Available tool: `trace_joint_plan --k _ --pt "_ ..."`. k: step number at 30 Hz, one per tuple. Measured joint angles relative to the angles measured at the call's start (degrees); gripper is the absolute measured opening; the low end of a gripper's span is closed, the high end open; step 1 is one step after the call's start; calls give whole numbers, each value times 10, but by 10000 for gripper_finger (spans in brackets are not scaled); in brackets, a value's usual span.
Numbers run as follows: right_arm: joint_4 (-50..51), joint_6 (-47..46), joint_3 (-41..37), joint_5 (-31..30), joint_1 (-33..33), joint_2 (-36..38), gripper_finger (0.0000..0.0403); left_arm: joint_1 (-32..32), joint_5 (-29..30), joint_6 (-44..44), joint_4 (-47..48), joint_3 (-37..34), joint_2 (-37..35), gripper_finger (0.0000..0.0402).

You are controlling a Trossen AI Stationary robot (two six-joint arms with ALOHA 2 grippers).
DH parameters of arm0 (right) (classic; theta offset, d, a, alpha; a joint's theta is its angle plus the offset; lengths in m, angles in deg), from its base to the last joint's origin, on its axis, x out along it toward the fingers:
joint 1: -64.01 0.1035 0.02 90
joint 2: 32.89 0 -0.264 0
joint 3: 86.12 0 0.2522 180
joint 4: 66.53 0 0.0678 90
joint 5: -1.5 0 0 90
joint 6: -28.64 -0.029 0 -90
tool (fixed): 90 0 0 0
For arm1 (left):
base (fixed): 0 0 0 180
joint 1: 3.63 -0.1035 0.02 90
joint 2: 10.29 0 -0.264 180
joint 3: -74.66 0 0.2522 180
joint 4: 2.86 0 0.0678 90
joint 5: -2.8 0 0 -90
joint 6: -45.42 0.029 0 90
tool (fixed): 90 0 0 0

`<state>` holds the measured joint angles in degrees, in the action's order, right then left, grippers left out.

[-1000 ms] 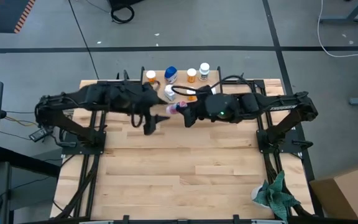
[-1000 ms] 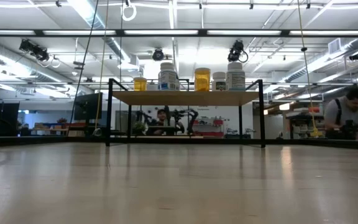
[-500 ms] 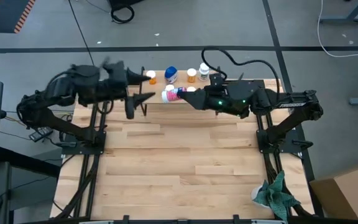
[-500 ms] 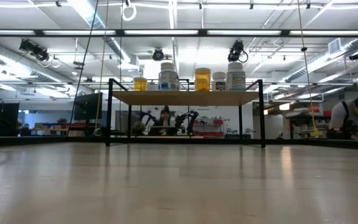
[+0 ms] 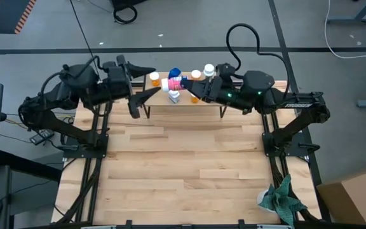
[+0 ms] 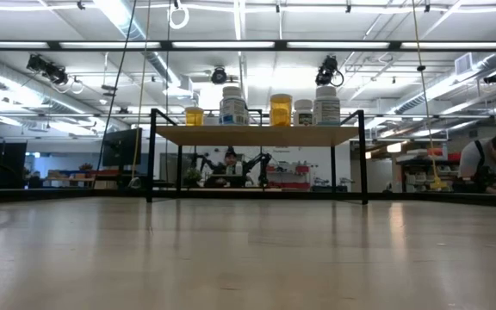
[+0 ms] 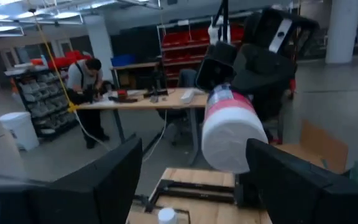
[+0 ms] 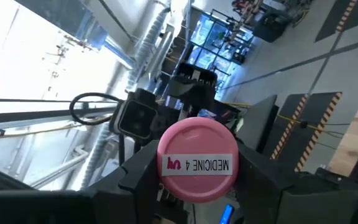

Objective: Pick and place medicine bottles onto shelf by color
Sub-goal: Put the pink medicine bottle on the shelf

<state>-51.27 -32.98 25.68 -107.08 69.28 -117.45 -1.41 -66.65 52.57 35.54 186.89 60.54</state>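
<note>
High over the table's far part, my right gripper (image 5: 184, 84) is shut on a pink medicine bottle (image 5: 175, 83) that lies level, its white cap (image 7: 229, 146) turned toward my left gripper (image 5: 155, 81). That gripper is open and level, its fingertips just short of the cap, touching nothing. Below them is the shelf (image 6: 257, 135), where several bottles stand upright on their bases: orange (image 6: 194, 115), blue-topped white (image 6: 232, 105), orange (image 6: 281, 109) and white (image 6: 326, 104). The low view shows neither gripper. My right gripper pinches the pink bottle's body (image 8: 166, 165) between its two fingers, which lie along the bottle and come level from the table's right. The pink labelled base (image 8: 197, 160) faces the wrist and the white cap points away. The bottle is lifted clear, lying level.
A small white bottle (image 5: 173, 97) shows just under the held one. A green cloth (image 5: 283, 198) lies at the table's near right corner. The bare wooden tabletop (image 5: 183, 172) stretches from the shelf to the near edge. People work at benches in the room beyond.
Both grippers have risen and tipped from pointing down to level. My right one has carried the pink bottle straight up, over the shelf, turning it to lie level. My left one has swung up toward the far edge and now faces the bottle's cap.
</note>
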Motion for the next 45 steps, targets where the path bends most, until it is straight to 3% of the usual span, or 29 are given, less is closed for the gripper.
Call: trace_joint_plan --k 12,28,45 --pt "0 2 0 10 -15 1 179 6 1 -1 -9 0 19 333" --pt "0 36 1 39 -29 26 179 5 1 38 24 -2 0 335" --pt "11 38 0 47 -29 21 179 6 -3 15 -74 -1 57 336"
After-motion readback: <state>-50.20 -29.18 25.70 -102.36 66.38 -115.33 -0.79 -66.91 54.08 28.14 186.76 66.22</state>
